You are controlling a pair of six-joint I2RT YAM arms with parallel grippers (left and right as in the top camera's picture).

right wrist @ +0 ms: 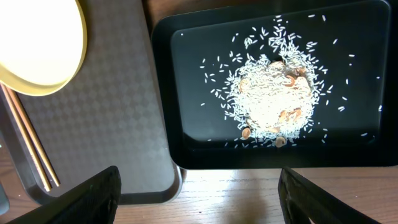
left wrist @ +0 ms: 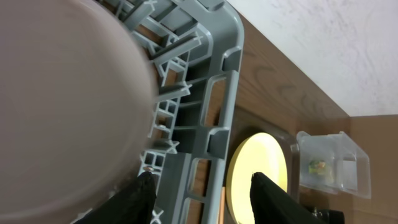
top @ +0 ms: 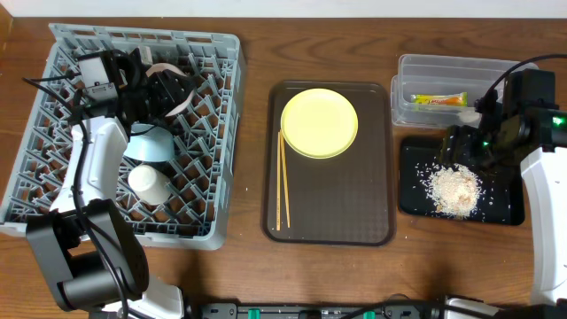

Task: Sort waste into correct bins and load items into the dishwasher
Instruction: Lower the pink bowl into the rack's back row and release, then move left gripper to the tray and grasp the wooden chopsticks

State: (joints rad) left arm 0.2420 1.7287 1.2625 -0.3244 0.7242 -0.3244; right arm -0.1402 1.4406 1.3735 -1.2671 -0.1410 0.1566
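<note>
- Holding most of the crockery already, the dish rack at the left of the bench has the blue bowl and the white cup on its pegs. The white bowl is at its far side.
- On the brown tray in the middle I see what is left to load: the yellow plate and the chopsticks lying just beside it.
- The black tray at the right carries the rice crumbs in one heap with loose grains around it, so I judge that waste sorted.
- The clear tub behind it contains the snack wrapper, also done. I cannot make out the small white scrap anywhere.
- My left arm reaches over the rack's far side. The left hand has its fingers partly apart, with the rack's rim and part of the yellow plate showing between them. The white bowl sits right beside one finger, and I cannot tell whether they touch.
- My right arm hangs over the black tray. The right hand is spread wide and empty, pointing down near the tray's front edge.
</note>
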